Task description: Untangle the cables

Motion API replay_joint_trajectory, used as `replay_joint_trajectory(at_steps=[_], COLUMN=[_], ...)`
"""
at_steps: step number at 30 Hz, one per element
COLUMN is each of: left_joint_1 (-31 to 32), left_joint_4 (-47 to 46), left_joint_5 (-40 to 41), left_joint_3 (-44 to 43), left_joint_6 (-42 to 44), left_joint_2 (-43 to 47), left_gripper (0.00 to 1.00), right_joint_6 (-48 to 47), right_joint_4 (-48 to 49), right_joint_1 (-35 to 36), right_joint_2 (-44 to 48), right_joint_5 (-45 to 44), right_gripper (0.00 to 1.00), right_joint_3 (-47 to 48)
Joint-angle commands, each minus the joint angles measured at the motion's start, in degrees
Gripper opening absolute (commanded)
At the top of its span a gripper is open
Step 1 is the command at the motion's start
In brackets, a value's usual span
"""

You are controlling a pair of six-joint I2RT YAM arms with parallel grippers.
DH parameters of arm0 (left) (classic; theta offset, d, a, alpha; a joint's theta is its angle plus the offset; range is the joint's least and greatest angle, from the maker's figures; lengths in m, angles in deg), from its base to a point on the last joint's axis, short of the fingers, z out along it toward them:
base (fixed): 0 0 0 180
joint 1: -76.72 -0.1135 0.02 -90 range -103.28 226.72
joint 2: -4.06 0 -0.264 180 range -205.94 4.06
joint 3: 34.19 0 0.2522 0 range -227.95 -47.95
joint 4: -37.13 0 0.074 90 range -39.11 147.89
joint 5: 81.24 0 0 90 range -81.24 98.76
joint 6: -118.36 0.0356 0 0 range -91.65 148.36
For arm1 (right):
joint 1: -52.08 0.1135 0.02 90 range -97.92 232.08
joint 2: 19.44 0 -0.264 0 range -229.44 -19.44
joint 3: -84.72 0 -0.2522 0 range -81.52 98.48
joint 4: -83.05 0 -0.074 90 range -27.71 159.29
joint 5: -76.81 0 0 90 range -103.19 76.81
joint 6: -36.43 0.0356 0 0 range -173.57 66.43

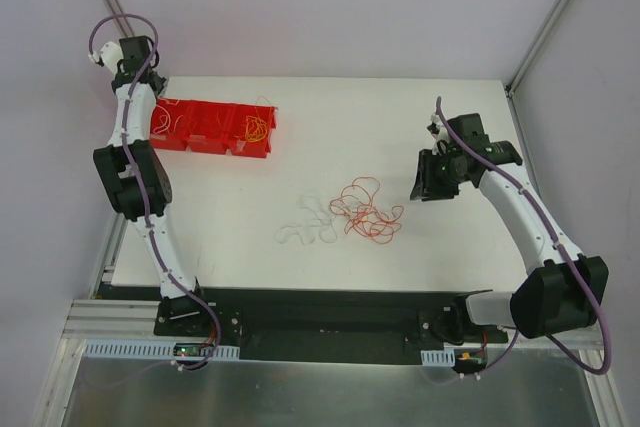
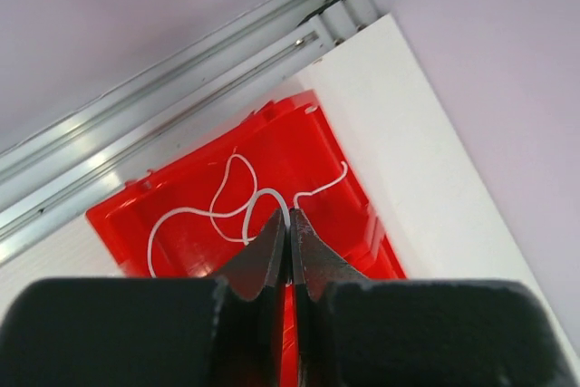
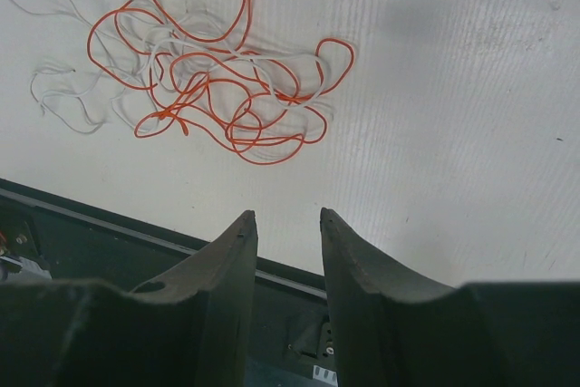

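A tangle of orange cables (image 1: 368,209) (image 3: 227,88) lies mid-table, with thin white cables (image 1: 305,229) (image 3: 63,101) running through it and trailing to its left. My right gripper (image 1: 425,182) (image 3: 285,215) hovers open and empty just right of the tangle, above bare table. My left gripper (image 1: 158,117) (image 2: 290,215) is over the leftmost red bin (image 2: 331,156), its jaws shut on a white cable (image 2: 195,212) whose loops lie in the bin. In the rightmost bin rests a yellow cable (image 1: 257,130).
A row of red bins (image 1: 215,127) stands at the back left of the white table. A black base strip (image 1: 330,312) runs along the near edge. Aluminium frame rails (image 2: 181,70) border the table on the left and right.
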State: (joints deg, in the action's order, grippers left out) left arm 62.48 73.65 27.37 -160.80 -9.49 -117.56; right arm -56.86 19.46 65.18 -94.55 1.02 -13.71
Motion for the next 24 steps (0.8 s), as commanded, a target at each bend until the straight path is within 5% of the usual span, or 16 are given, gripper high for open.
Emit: replay_joint_trajectory(at_steps=[1, 7, 15, 22, 24], left_joint_1=[0.00, 0.00, -0.09, -0.17, -0.35], left_joint_4=[-1.41, -2.20, -3.25, -3.16, -2.90], left_joint_5=[0.82, -2.96, 1.78, 1.87, 0.03], left_joint_3=[-5.26, -7.64, 8.87, 13.46, 11.36], left_joint_6=[1.72, 4.53, 2.86, 0.93, 1.54], left_joint_2=[-3.08, -6.17, 3.41, 4.20, 3.76], left_gripper=[0.00, 0.00, 0.00, 0.00, 0.24], right_joint_6=[-0.84, -0.75, -0.58, -0.58, -0.67], right_joint_4=[-1.24, -1.33, -1.33, -1.24, -1.07], right_joint_1=[-0.53, -0.62, -0.71, -0.62, -0.71], right_joint_2=[-0.83, -1.62, -2.50, -2.41, -1.62], right_joint_5=[-0.07, 0.20, 0.63, 1.16, 0.73], right_gripper=[0.37, 0.37, 0.37, 0.37, 0.37], right_joint_3=[1.36, 1.62, 2.50, 2.06, 1.54])
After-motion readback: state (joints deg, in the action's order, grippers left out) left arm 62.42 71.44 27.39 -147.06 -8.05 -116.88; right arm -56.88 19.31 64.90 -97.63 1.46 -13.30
